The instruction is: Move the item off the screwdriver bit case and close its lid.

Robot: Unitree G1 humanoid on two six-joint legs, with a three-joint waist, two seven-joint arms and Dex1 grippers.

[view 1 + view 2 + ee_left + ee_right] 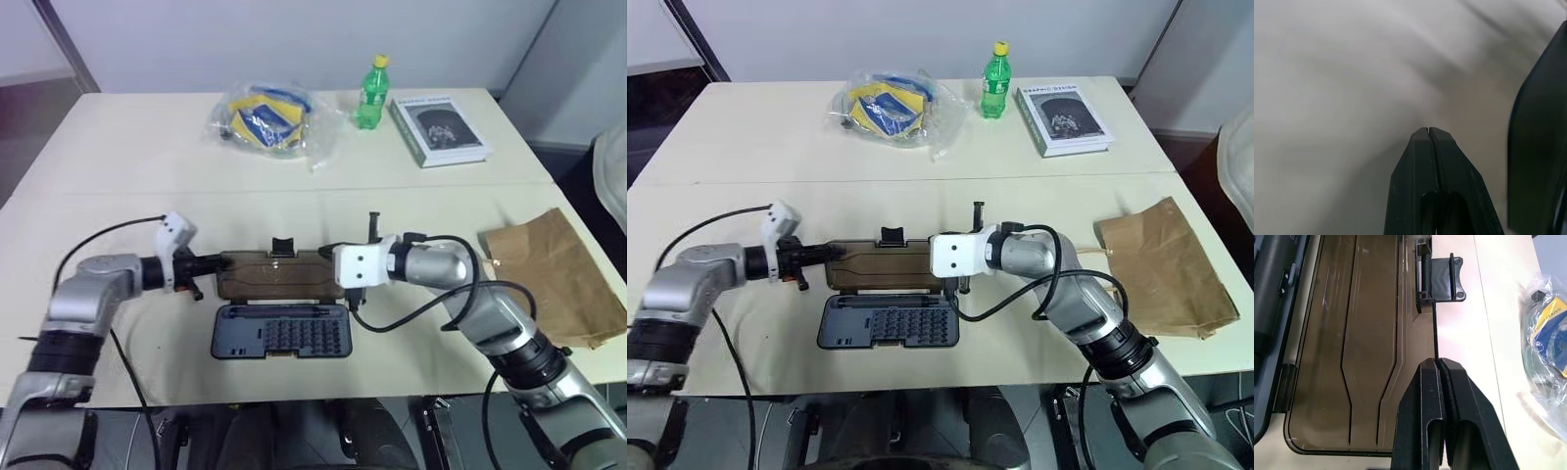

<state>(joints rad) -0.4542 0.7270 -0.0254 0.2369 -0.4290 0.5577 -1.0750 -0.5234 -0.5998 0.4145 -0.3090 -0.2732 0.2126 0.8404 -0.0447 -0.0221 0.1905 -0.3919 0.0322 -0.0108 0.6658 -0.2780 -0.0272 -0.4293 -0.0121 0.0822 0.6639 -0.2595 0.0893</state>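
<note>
Both pairs of fingers are pressed together: the right gripper (1442,363) pinches the far long edge of the lid (279,275), the left gripper (1428,130) grips nothing, at the lid's left end. On the table (127,157), the brown paper bag (556,276) lies at the right, well apart from the screwdriver bit case (282,331), which sits near the front edge with its lid swung open on the far side. A clear plastic bag (263,119), a book (439,129) and a green bottle (371,94) sit far back
</note>
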